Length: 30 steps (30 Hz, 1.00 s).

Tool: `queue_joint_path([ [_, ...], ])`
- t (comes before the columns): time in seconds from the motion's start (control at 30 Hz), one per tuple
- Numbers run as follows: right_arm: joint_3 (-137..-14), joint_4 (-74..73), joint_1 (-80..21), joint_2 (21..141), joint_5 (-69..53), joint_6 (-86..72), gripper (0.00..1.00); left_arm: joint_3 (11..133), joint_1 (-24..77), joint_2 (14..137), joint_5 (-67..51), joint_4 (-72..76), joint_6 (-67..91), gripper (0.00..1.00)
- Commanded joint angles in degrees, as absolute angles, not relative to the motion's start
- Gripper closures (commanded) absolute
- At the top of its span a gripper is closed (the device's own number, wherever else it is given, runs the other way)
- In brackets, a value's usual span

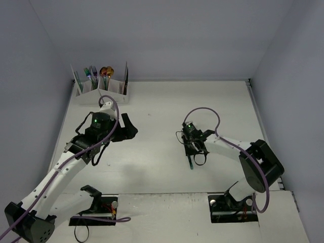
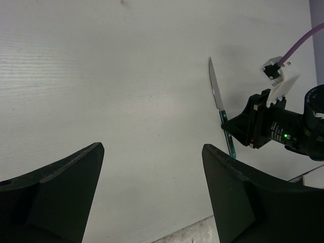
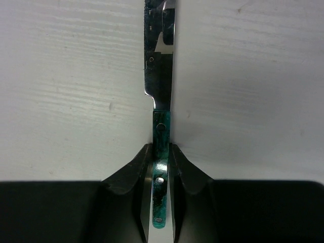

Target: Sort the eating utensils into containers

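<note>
Gripping the teal handle of a knife (image 3: 160, 129), the right hand (image 3: 161, 152) has its two fingers (image 3: 132, 172) clamped against the handle's narrow edges. The silver blade runs straight out ahead of them over the white tabletop (image 1: 162, 106). The right wrist view alone shows this hold close up: the handle's rivets and its butt end sit back between the fingers, and the blade is turned broad face up. Whether the blade touches the surface cannot be told. From the top view the knife (image 1: 192, 163) is only a thin dark sliver at the right hand (image 1: 194, 152), near the middle of the tabletop. It is well apart from the white rack (image 1: 101, 93) in the far left corner, where several utensils (image 1: 92, 74) stand upright. The left wrist view shows the knife (image 2: 216, 91) side-on, with the right hand (image 2: 229, 132) reaching in from the right. The left hand (image 2: 152, 167) has its fingers (image 2: 66, 187) spread wide, holding nothing, with only bare tabletop between them.
</note>
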State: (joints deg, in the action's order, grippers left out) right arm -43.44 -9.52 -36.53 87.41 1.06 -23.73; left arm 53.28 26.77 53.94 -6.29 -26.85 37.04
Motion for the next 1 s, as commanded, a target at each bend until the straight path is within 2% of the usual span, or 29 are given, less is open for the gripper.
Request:
queue_joint_path([
  [0.0, -45.6, -11.1, -41.0, 88.8, 1.6, -24.7, 1.0, 53.3, 27.7, 53.0, -11.3, -25.2, 40.7, 0.24],
  [0.33, -55.2, -8.5, -53.9, 74.6, 0.4, -17.0, 1.0, 53.4, 32.5, 55.6, -19.6, -18.5, 40.9, 0.24],
  [0.7, -55.9, -1.3, -57.9, 66.9, -7.6, -13.0, 1.0, 54.5, 33.1, 57.7, -22.8, -10.7, 41.9, 0.27],
  [0.87, -55.9, -0.6, -58.3, 66.4, -8.0, -12.8, 1.0, 54.4, 33.6, 59.7, -22.5, -9.2, 42.7, 0.41],
  [0.97, -55.6, 0.9, -58.4, 66.3, -7.7, -13.0, 1.0, 53.1, 34.2, 59.8, -22.3, -6.1, 44.6, 0.63],
])
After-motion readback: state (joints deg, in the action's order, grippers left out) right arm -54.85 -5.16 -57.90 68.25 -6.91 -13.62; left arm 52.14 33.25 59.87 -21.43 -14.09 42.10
